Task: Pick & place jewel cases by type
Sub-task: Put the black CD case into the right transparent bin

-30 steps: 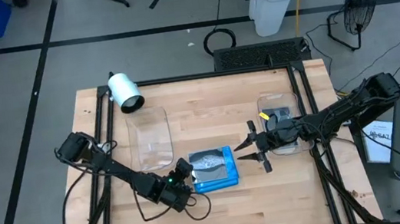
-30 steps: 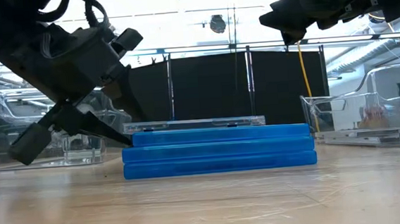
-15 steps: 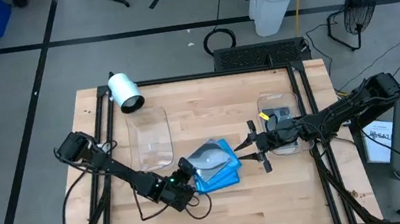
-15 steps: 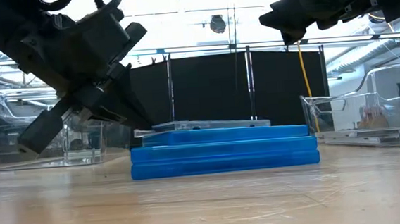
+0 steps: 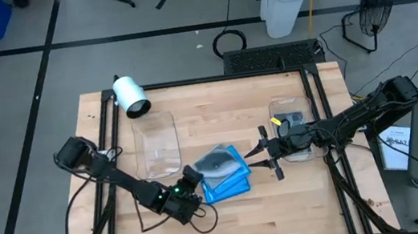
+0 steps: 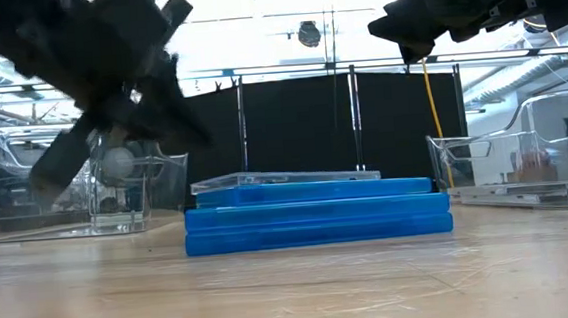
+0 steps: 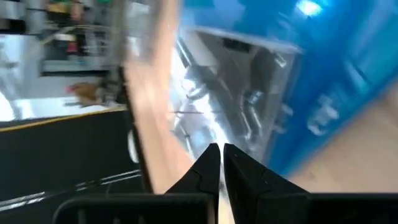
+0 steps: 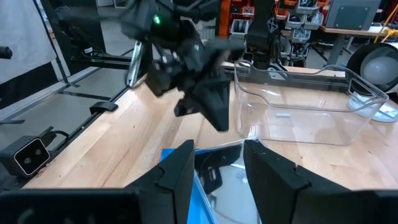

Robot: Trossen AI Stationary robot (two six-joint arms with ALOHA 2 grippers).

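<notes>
Wooden table (image 5: 230, 215): stack of blue jewel cases (image 5: 223, 176) at centre, clear-lidded case (image 5: 216, 161) on top. Left tool (image 5: 189, 179) just beside stack, fingers clenched, empty. Right tool (image 5: 259, 155) spread apart, hovering near stack's other side.

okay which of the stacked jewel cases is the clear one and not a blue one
The top case, lying on the three blue cases mid-table. It is clear and dark grey, thinner, and turned askew to them, beside the left gripper.
</notes>
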